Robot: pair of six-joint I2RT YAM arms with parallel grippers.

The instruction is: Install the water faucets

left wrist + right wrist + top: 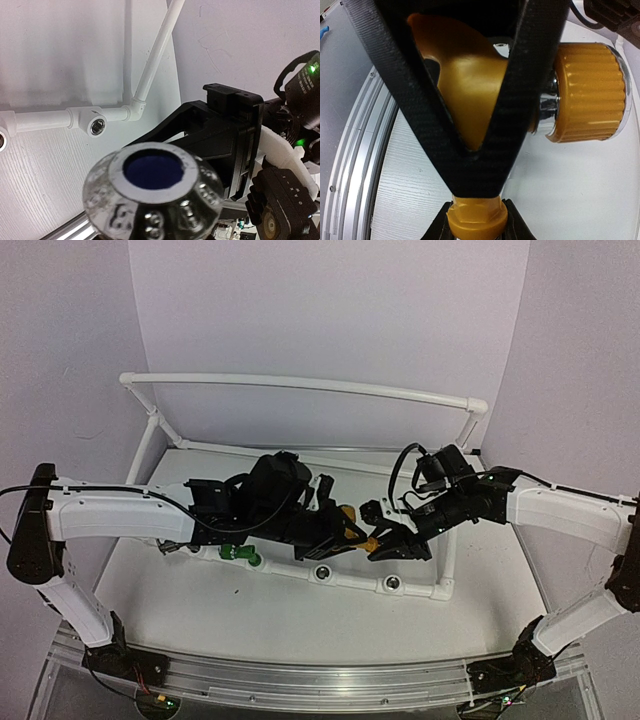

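Observation:
A brass-gold faucet [355, 533] hangs above the front bar of the white pipe frame [300, 385], between both grippers. My right gripper [477, 225] is shut on its hexagonal gold base; its body [465, 95] and ribbed gold knob [590, 92] fill the right wrist view. A black V-shaped piece [470, 160] crosses in front of the body. My left gripper [335, 525] is up against the faucet from the left. Its wrist view shows the knob's chrome end with a blue cap [152, 192] very close, and no fingers. A green faucet [240, 554] stands in the front bar, to the left.
Round sockets [322, 573] [392, 584] stand along the frame's front bar, just below the grippers. Two sockets [96, 125] and a corner elbow [136, 107] show in the left wrist view. The right arm's housing [235, 130] is close beside the left wrist. An aluminium rail [300, 680] edges the table.

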